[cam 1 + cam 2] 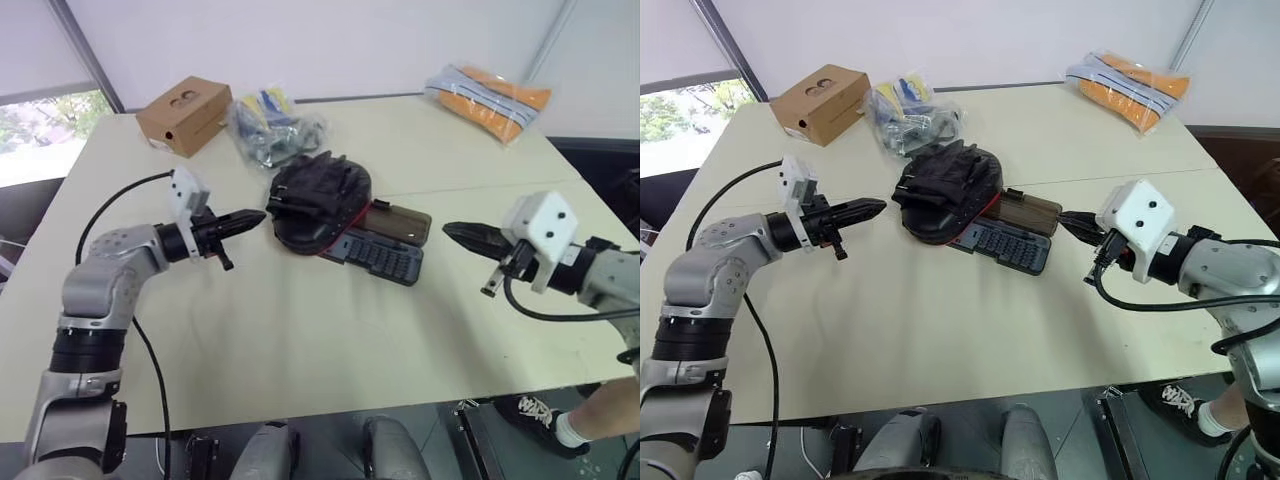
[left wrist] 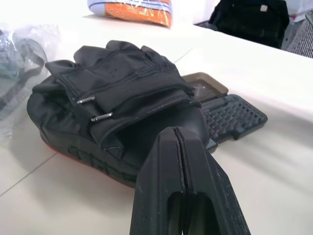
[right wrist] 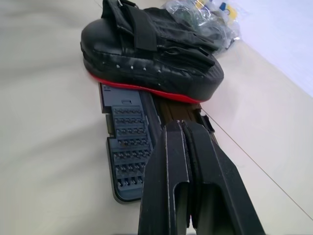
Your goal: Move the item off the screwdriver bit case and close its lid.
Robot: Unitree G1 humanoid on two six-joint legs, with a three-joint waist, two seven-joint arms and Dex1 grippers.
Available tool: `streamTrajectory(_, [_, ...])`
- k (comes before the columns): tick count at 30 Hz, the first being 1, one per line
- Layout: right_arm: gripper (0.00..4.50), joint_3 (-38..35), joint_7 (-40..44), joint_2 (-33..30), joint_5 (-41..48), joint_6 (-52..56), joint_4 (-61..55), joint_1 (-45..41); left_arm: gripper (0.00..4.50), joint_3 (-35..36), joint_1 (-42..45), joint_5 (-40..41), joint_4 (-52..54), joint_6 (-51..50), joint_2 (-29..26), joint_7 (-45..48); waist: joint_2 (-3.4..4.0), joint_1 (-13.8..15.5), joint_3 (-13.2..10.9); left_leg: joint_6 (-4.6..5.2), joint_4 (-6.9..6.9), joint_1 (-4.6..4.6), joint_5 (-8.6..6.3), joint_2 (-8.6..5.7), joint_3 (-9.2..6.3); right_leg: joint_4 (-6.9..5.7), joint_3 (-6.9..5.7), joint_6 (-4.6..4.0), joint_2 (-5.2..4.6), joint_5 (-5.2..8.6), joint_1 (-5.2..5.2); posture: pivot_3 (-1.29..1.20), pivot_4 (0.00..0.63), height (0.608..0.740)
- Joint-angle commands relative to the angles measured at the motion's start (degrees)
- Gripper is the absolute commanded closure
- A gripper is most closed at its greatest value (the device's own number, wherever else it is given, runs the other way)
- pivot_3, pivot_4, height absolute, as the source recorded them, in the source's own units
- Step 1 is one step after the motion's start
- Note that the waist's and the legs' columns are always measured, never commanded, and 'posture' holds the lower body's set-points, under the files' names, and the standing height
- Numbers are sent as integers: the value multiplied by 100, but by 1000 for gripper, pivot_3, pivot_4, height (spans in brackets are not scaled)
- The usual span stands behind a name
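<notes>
Left gripper (image 1: 255, 216) is held roughly level above the table (image 1: 300, 340), arm bent in from the left edge, tips aimed at the near side of the mitt (image 1: 318, 200) and stopped just short of it; jaws are pressed together, nothing pinched. Right gripper (image 1: 452, 233) is held out from the right edge, tilted slightly down, aimed at the lid (image 1: 400, 222) end of the open screwdriver bit case (image 1: 385, 258); jaws are likewise pressed together and empty. The mitt is seen lying across the case at table centre, covering one end of tray and lid. From the right wrist view the mitt's red rim (image 3: 146, 89) is seen resting on the tray, rows of bits exposed; from the left wrist view straps and buckles on the mitt's back are shown. Cardboard box (image 1: 184, 114), clear bag of parts (image 1: 272, 130) and orange package (image 1: 490, 100) are placed along the far edge.
</notes>
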State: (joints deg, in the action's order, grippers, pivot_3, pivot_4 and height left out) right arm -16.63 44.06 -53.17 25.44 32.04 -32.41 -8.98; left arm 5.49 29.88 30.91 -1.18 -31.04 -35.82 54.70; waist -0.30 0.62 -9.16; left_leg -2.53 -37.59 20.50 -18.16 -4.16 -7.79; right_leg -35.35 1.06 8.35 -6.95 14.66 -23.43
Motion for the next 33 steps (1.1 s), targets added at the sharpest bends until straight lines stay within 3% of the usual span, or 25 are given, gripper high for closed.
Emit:
streamTrajectory(1, [4474, -128, 59, -108, 54, -39, -133, -128, 4500, 237, 97, 210, 205, -68, -61, 26, -5, 0, -3, 0, 0, 0, 0, 0, -1, 0, 0, 0, 0, 0, 0, 0, 150, 740])
streamTrajectory(33, [4474, -63, -107, 11, 134, 20, -205, -199, 4500, 268, 269, 563, 337, -708, -56, -254, -10, -1, -7, -1, -3, 1, 0, 0, -1, -2, 1, 0, -1, 0, -2, 0, 150, 740])
